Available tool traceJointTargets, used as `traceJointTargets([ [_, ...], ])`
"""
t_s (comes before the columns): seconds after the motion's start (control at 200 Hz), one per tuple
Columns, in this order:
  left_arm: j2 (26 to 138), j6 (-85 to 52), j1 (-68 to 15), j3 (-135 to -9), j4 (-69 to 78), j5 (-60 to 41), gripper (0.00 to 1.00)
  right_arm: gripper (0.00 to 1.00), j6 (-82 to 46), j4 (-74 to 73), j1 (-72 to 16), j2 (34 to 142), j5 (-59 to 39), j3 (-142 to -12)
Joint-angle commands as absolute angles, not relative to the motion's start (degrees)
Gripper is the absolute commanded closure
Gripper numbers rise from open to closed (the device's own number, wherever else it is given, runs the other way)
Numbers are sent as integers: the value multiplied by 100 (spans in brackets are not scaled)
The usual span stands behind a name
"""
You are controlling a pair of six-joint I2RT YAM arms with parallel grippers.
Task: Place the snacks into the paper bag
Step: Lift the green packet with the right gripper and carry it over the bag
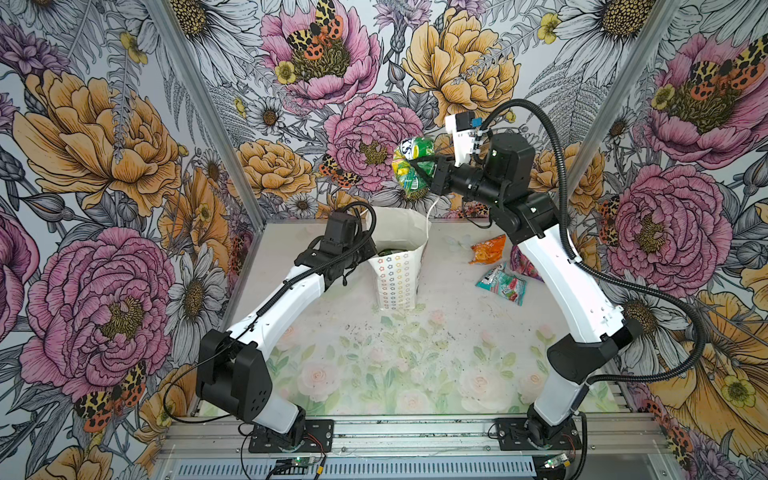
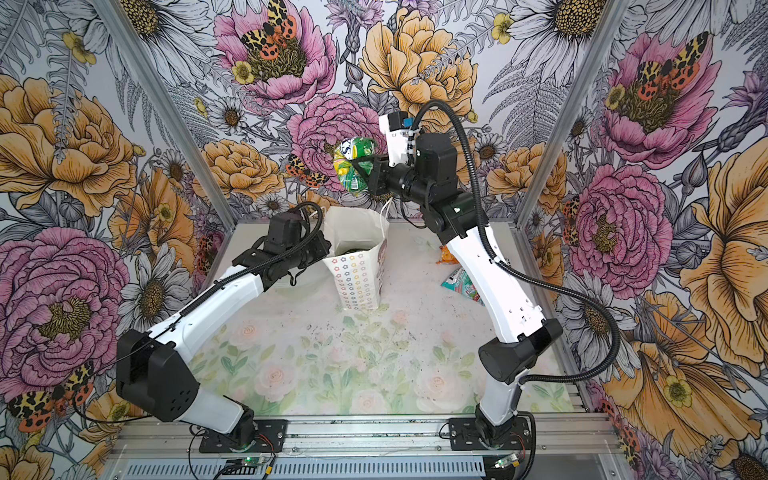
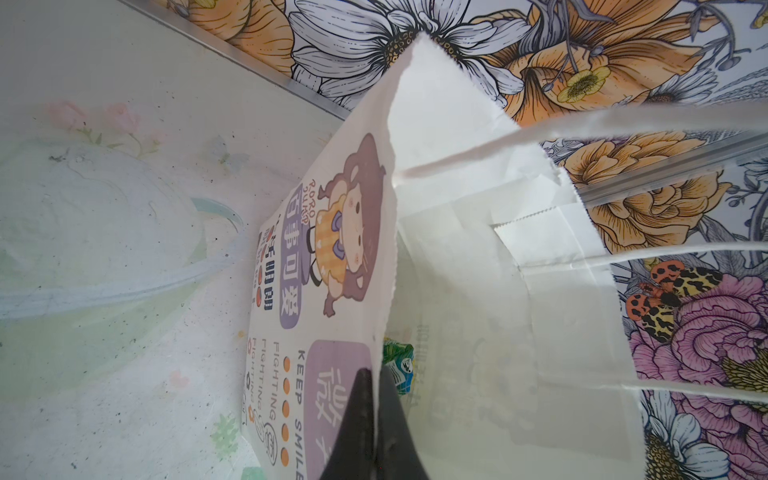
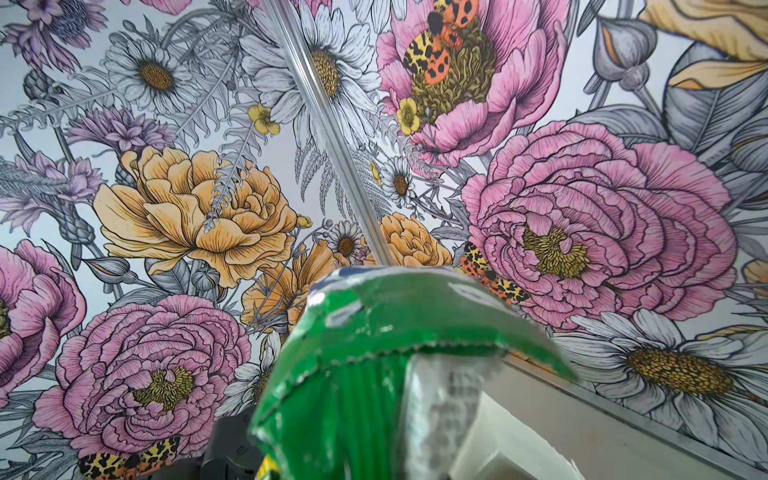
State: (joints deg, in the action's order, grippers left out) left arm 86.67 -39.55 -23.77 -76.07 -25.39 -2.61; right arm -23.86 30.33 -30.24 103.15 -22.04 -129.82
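Observation:
The paper bag (image 1: 398,286) (image 2: 358,286) stands upright and open at the middle back of the table. My left gripper (image 3: 375,374) is shut on its side wall at the rim, one finger inside and one outside. A green snack (image 3: 400,362) lies inside the bag. My right gripper (image 1: 417,168) is shut on a green-and-yellow snack (image 1: 409,183) (image 2: 349,178) (image 4: 374,374), held in the air above and behind the bag's mouth. The packet hides the right fingertips in the right wrist view. An orange snack (image 1: 489,248), a teal-pink one (image 1: 500,284) and a purple one (image 1: 523,264) lie on the table right of the bag.
The right arm's white forearm (image 1: 561,286) passes over the loose snacks and partly hides them in both top views. A pale round shape is printed on the table left of the bag. Floral walls with metal posts (image 1: 216,124) close in the back and sides.

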Motion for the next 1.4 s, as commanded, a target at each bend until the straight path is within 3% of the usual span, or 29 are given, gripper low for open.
traceJointTargets([
  [0.0,8493,-3959,-2408,-7590,-2283,-303,100,100,-2137,3011,-3193,10519,-2014,-13324],
  [0.375,8480,-3955,-2338,-7514,-2189,-368,100,100,-1695,3674,-3405,11165,-1316,-13514],
  [1.391,8398,-4000,-2294,-7421,-2151,-361,100,99,-1282,4419,-3796,11602,239,-12673],
])
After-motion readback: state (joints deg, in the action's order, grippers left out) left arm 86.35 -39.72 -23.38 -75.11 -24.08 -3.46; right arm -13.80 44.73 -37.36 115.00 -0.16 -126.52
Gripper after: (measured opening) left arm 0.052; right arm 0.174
